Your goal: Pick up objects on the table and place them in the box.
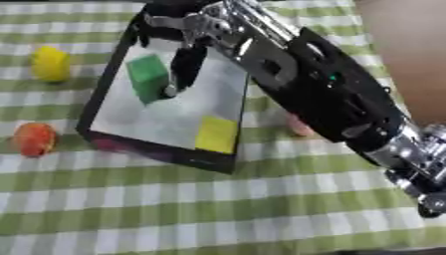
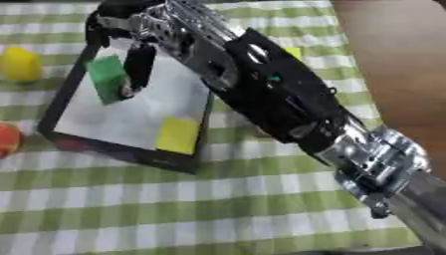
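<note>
Dropping into box point(image 1: 104, 89), green block point(image 1: 148, 77), right hand point(image 1: 187, 60) beside

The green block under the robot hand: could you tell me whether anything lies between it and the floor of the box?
Nothing visible does. The green block is still dropping into the box, beside the right robot hand; the yellow block lies apart.
</note>
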### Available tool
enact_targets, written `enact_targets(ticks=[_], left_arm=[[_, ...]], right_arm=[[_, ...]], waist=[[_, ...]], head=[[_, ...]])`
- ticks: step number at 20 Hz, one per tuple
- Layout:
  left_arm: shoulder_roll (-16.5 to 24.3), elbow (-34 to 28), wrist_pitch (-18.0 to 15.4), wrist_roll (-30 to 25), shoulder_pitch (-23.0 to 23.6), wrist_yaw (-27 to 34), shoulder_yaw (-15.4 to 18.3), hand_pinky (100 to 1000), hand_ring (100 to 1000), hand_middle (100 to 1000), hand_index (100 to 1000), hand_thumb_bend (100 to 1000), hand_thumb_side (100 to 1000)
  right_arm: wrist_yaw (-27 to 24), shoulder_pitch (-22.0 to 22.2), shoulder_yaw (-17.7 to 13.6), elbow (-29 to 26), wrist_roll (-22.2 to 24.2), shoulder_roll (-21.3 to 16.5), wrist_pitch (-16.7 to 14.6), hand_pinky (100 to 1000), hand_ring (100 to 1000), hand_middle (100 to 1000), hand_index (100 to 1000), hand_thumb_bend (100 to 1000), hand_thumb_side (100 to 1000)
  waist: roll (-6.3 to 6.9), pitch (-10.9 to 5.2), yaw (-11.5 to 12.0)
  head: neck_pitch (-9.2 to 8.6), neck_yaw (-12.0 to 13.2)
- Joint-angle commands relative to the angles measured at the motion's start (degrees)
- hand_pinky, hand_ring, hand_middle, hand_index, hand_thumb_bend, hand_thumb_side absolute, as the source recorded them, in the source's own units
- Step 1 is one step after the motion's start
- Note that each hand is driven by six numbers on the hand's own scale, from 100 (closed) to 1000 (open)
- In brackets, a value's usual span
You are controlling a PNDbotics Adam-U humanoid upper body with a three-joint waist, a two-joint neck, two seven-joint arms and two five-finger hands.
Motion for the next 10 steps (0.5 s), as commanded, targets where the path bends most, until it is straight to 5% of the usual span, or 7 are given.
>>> enact_targets(ticks=[1,5,10], left_arm=[[1.7,-0.8,-0.1,0.2,-0.3,0.0,0.7,772,745,744,896,784,662],[1.6,-0.8,-0.2,0.3,-0.2,0.0,0.8,771,745,744,896,785,660],[1.9,-0.9,-0.3,1.0,0.2,-0.2,1.2,771,745,744,896,789,658]], right_arm=[[2.4,-1.3,-1.5,2.9,-1.1,0.4,-3.2,931,908,787,885,593,160],[2.0,-1.3,-3.3,4.0,-2.3,0.4,-5.7,927,902,787,878,576,150],[-2.1,-1.8,-6.4,-2.0,-3.6,-3.6,-5.0,926,892,777,869,573,152]], waist=[[-0.24,-0.75,-0.1],[-0.27,-0.8,-0.1],[-0.54,-1.08,-0.7]], head=[[-0.11,0.0],[-0.11,0.0],[-0.11,0.6]])
